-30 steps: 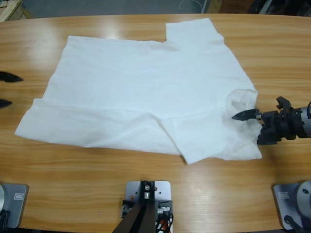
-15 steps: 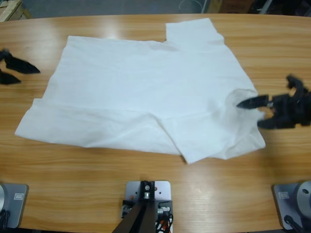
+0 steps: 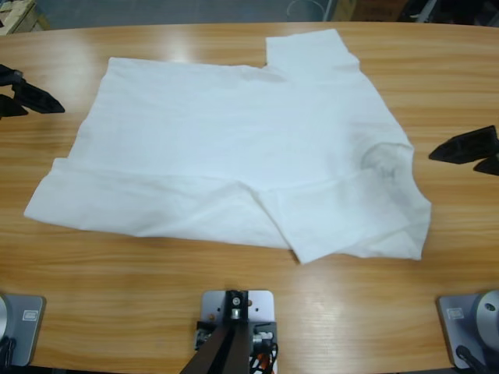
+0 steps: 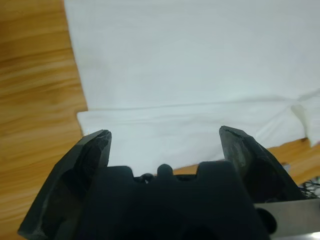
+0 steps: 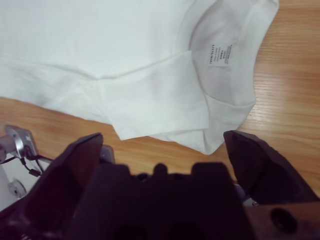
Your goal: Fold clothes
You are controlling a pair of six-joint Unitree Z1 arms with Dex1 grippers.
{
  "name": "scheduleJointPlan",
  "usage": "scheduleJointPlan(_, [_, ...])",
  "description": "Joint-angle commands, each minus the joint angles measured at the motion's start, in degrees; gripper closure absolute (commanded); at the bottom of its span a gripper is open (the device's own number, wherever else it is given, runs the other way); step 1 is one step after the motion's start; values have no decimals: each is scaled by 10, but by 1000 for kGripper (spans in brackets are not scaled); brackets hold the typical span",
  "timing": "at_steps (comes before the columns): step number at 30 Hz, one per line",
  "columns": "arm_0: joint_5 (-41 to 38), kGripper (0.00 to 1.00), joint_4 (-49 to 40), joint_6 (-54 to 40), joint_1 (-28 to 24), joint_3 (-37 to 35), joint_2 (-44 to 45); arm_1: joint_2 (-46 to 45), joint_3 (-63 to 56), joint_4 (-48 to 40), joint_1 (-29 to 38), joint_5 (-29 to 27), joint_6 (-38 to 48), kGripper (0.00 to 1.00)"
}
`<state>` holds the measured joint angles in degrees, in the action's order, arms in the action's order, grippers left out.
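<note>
Clearly, both end effectors are spread and hold nothing. At the left edge of the high view, the left end effector (image 3: pixel 19 100) shows only as two black jaw tips over bare wood, apart from the T-shirt (image 3: pixel 234 148); its own wrist view (image 4: pixel 165 145) looks past wide-apart jaws at the shirt's near side, folded over into a flat band, with wooden tabletop (image 4: pixel 35 100) on the left of that frame. At the right edge of the high view, the right end effector (image 3: pixel 472 152) likewise shows as dark jaw tips pointing toward the shirt's collar but not touching the cloth. Its wrist view (image 5: pixel 162 142) has the jaws standing far apart, and beyond them lies the round neck opening with a small printed label (image 5: pixel 219 54) inside it, in the upper right of that frame, beside a folded flap of fabric. Farther out, the white shirt lies across the middle of the tabletop (image 3: pixel 234 257) in the high view, neck toward the right, one sleeve reaching the upper middle of the frame, and its lower edge turned over on itself in a long crease with a pointed fold at lower centre.
</note>
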<state>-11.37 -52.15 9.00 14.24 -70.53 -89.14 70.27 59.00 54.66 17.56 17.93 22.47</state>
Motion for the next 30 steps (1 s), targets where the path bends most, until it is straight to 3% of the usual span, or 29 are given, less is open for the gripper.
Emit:
scheduleJointPlan(1, [-137, 78, -7, -3, -107, -71, -63, -45, 23, 12, -2, 28, -6, 0])
scheduleJointPlan(4, [-256, 78, -35, -2, -169, -135, -86, -51, 30, 13, -2, 33, -6, 0])
scheduleJointPlan(7, [-291, 82, -35, 7, -190, -187, -125, -52, 29, 12, -1, 36, -7, 0])
scheduleJointPlan(21, [-288, 92, -34, 15, -223, -344, -348, 15, 30, -13, -20, 57, -29, 0])
scheduleJointPlan(30, [-267, 91, -34, 11, -224, -363, -417, 81, 32, -47, -21, 70, -35, 0])
